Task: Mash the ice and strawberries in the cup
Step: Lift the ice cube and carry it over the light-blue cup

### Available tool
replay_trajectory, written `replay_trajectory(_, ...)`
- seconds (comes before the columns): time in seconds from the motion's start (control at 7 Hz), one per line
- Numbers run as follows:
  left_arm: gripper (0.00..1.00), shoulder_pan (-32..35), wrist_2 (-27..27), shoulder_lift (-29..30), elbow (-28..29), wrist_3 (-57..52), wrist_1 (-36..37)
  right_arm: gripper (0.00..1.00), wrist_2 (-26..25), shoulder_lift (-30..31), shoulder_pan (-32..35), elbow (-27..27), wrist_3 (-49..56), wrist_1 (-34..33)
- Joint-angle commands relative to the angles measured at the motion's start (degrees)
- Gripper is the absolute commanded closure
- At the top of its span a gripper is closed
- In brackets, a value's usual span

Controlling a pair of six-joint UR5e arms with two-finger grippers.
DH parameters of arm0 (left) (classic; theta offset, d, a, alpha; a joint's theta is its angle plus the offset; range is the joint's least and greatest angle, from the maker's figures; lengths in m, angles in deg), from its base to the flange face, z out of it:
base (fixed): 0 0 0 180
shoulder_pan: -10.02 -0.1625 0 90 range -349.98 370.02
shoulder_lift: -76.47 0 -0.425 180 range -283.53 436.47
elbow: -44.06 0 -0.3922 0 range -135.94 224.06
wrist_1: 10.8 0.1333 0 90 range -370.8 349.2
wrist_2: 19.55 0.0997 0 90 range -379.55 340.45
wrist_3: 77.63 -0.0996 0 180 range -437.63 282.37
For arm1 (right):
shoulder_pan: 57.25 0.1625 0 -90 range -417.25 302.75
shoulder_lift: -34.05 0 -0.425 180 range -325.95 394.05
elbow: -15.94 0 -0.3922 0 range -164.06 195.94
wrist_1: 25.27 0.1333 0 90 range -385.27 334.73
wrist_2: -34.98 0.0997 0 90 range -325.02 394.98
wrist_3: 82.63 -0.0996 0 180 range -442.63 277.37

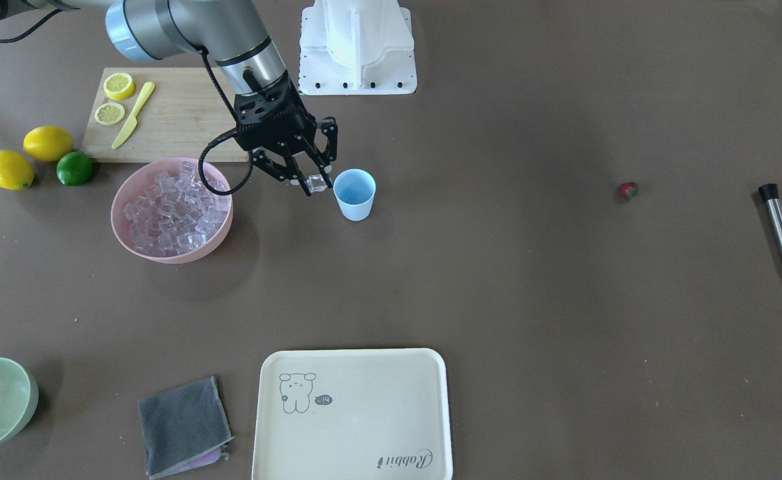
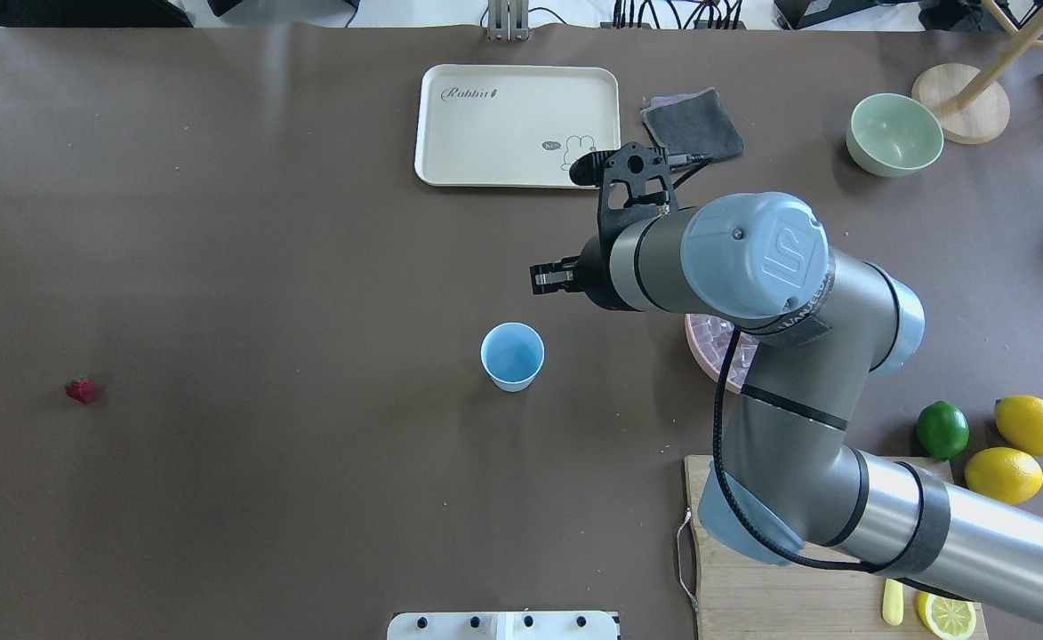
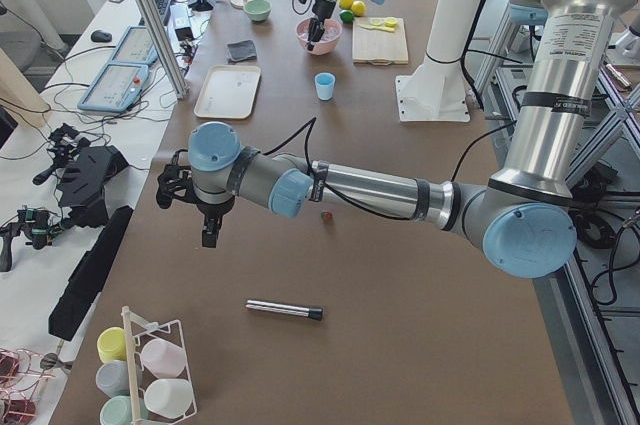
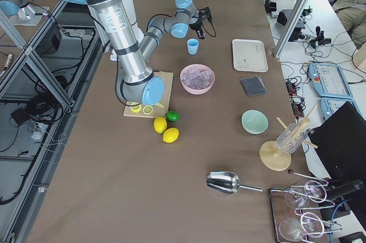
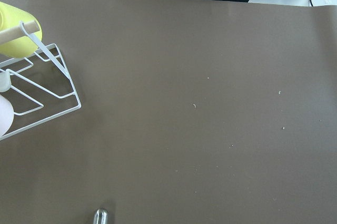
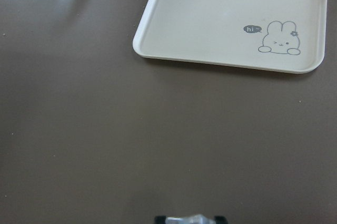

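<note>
So the right gripper (image 1: 315, 181) is clamped on 1 clear ice cube (image 1: 318, 184), pinched right at the fingertips. It hangs above the worktop between the pink bowl (image 1: 212, 248) and the cup (image 1: 355, 195), with the cube looking just beside the cup's rim from the front. The cup sits upright around the middle of the worktop, a bit toward the robot's edge, and looks empty from overhead. The rest of the ice (image 1: 171, 213) is heaped in the bowl. The strawberry (image 1: 629, 190) lies way off toward the worktop's left end, with a metal muddler (image 1: 781, 232) beyond it. The left gripper (image 3: 210, 230) hovers out there, honestly can't tell if it's clenched or not.
</note>
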State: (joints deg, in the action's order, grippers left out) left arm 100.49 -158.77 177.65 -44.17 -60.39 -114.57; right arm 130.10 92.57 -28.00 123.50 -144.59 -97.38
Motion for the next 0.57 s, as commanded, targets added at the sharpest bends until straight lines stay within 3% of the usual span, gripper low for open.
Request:
replay_trajectory(0.0,0.02,-0.1,0.0,0.1,1.0,-0.1,-0.1,1.0,-2.3,-2.3,-2.9,-2.2,1.3,0.2)
replay_trajectory(0.43,0.02,-0.4,0.0,0.1,0.8,0.0,-0.3,1.0,-2.2,-2.6,-2.8,-5.3,4.3,0.3)
